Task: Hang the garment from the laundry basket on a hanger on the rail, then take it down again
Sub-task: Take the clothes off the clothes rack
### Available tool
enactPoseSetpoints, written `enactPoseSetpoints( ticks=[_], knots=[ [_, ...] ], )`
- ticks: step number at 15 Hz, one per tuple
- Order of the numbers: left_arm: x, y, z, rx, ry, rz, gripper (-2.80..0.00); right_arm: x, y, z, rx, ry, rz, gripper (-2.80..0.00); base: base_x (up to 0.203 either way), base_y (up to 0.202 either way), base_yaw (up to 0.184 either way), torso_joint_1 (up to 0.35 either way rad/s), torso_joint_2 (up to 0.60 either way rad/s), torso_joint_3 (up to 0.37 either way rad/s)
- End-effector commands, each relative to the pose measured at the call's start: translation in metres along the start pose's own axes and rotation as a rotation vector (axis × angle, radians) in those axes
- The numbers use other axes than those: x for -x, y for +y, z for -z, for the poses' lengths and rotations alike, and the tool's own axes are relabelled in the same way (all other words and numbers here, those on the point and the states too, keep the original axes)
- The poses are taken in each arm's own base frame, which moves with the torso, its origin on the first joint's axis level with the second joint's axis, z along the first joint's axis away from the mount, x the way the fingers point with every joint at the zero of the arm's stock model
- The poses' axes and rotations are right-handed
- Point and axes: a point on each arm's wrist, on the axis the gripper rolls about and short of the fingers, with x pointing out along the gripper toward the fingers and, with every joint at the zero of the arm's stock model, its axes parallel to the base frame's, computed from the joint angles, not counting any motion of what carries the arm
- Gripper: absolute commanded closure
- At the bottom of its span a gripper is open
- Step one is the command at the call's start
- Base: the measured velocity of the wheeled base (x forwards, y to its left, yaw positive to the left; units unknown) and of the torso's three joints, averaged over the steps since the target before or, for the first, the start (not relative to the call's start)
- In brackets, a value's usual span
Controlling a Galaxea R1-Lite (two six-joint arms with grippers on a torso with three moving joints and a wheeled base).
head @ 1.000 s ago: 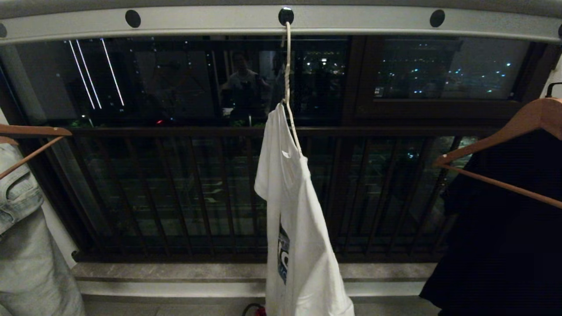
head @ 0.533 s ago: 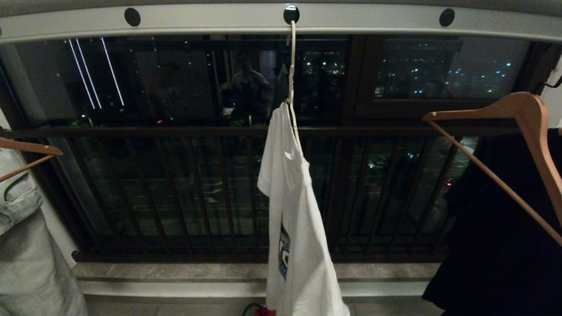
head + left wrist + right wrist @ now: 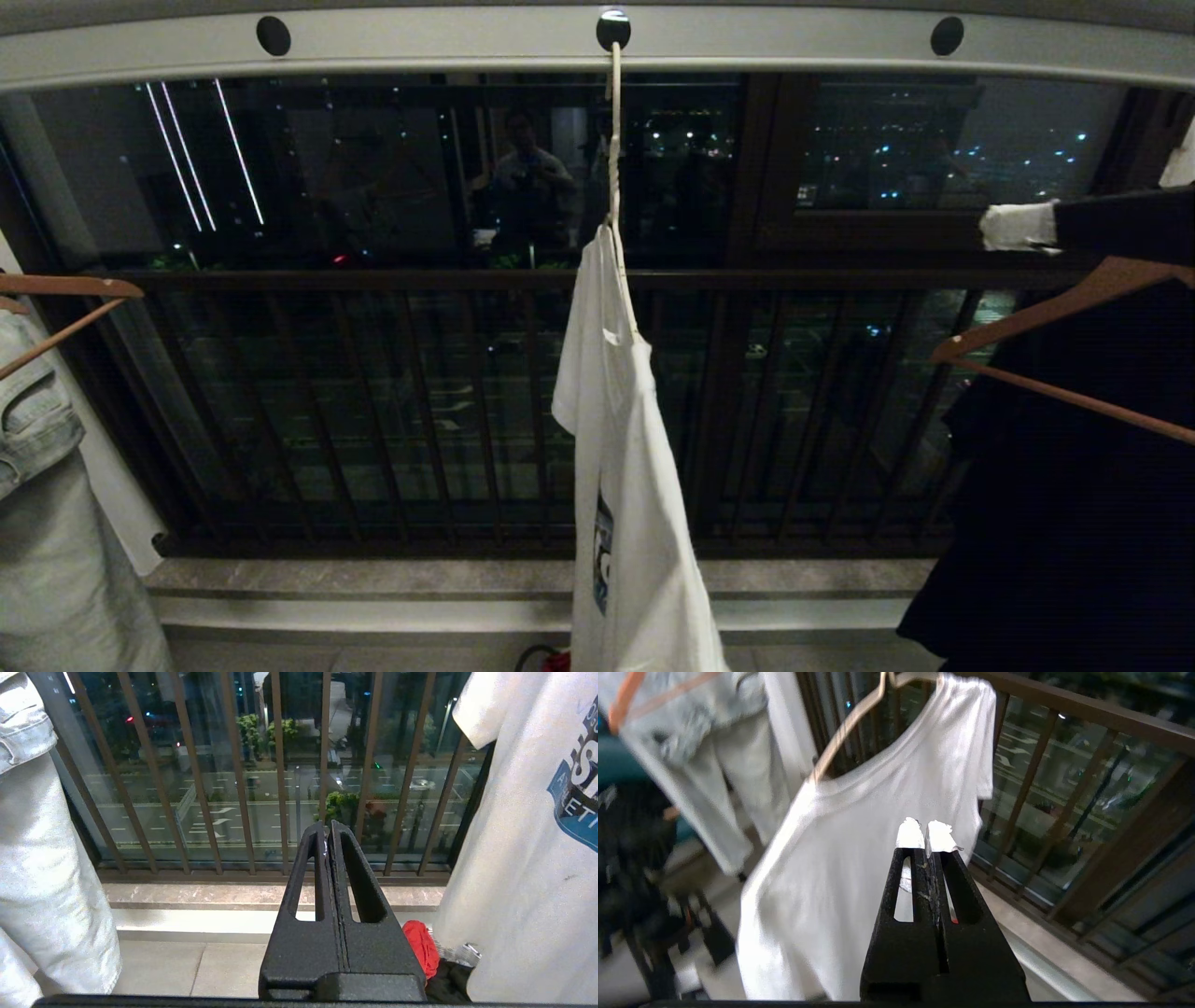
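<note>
White tee (image 3: 635,485) hangs straight down off the wire hanger (image 3: 616,224) hooked in the rail (image 3: 448,42), mid-frame. Right pincer (image 3: 1018,227) is closest, off to the tee's right at neck height, tips together, nothing held. Left pincer (image 3: 328,833) also closed w/ nothing in it, parked low

Open air lies on both sides of the garment (image 3: 625,485) hanging from the rail (image 3: 448,45), bounded behind by the balcony railing (image 3: 373,411), on the left by pale jeans (image 3: 47,523), and on the right by a wooden hanger (image 3: 1064,317) carrying dark clothing (image 3: 1074,523).
</note>
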Motion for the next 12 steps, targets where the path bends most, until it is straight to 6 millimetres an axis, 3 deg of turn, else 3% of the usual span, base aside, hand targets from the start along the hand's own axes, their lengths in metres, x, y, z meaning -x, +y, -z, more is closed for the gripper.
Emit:
enactPoseSetpoints(
  ticks=[1,7,12],
  knots=[
    [-0.001,0.000,0.002,0.000,0.009,-0.001,0.00,-0.046,0.017,-0.006,-0.059,0.033,0.077,0.00,0.000,0.000,0.000,0.000,0.00,0.000],
    [-0.001,0.000,0.002,0.000,0.009,-0.001,0.00,-0.106,0.059,-0.018,-0.144,-0.011,0.274,0.00,0.000,0.000,0.000,0.000,0.00,0.000],
    [-0.001,0.000,0.002,0.000,0.009,-0.001,0.00,-0.115,0.088,-0.015,-0.159,-0.011,0.255,0.00,0.000,0.000,0.000,0.000,0.00,0.000]
  ],
)
